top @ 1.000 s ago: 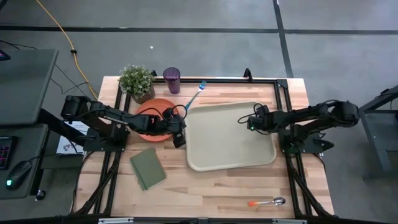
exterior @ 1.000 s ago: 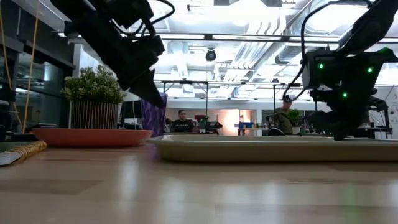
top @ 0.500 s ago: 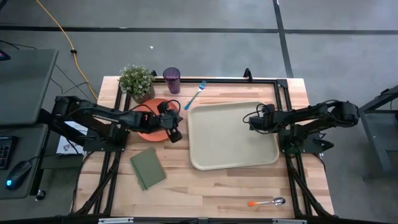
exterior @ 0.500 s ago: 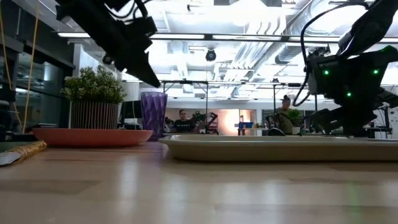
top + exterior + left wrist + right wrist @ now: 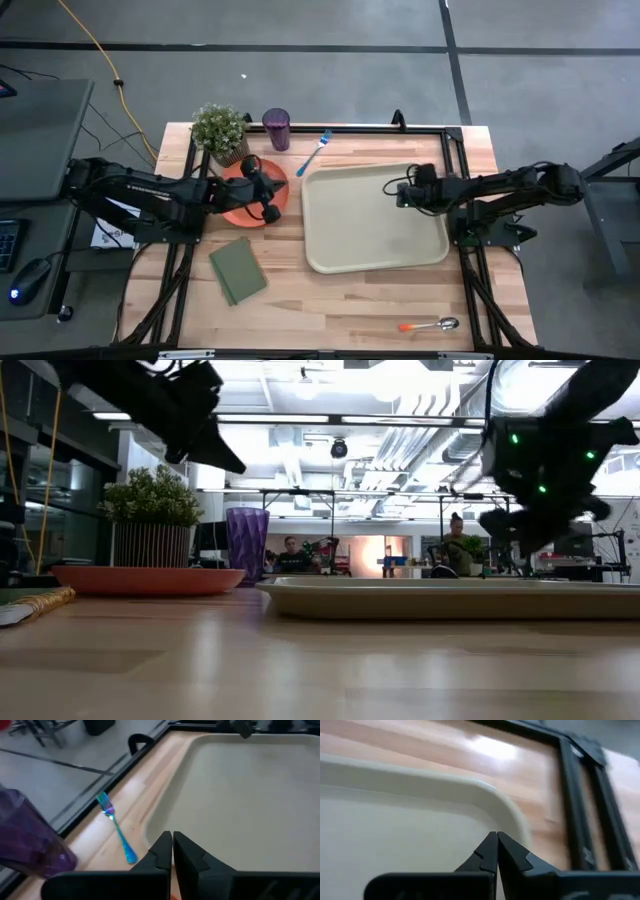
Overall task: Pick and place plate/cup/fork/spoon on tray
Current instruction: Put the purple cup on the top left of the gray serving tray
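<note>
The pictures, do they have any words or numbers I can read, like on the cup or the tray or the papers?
No readable text anywhere.
The purple cup: plain, no words.
The tray, plate, fork and spoon: no labels or marks.
The papers by the table's left edge: there may be print, but it is too small to read.
The room behind the table in the low view: no sign clear enough to read.
</note>
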You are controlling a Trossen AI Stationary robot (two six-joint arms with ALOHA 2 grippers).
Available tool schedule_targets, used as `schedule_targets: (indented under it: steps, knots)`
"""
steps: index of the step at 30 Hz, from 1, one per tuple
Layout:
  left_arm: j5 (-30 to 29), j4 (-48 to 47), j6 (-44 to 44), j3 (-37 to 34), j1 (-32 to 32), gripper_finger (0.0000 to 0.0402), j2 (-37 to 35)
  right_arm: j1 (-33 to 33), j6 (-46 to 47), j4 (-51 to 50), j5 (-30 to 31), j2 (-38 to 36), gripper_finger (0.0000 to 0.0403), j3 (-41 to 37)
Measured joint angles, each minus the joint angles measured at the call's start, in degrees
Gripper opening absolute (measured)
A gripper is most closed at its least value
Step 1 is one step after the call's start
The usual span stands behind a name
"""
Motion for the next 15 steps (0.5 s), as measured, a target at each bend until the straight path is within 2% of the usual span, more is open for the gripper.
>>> schedule_targets:
  steps: [3,6,9,12,15]
  knots:
    - [-0.87,1.06,0.79,-1.82,0.0,0.0,-1.74,1.0,-7.75,6.21,-0.04,-1.01,0.0,0.26]
    - [-3.17,0.63,7.47,0.27,1.29,0.0,-2.15,0.73,-15.33,12.0,0.31,-1.44,0.0,0.28]
    - [-3.45,-3.03,11.65,7.33,5.32,0.0009,-1.26,-0.06,-18.68,15.17,-0.78,-1.7,0.0,0.28]
    - [-2.92,-10.65,15.86,16.54,12.68,0.0036,2.59,-0.67,-20.03,15.98,-1.43,-1.8,0.0,0.28]
    - [6.08,-19.83,15.56,26.3,22.55,0.0078,8.18,-1.04,-20.69,15.82,-2.33,-1.78,0.0,0.28]
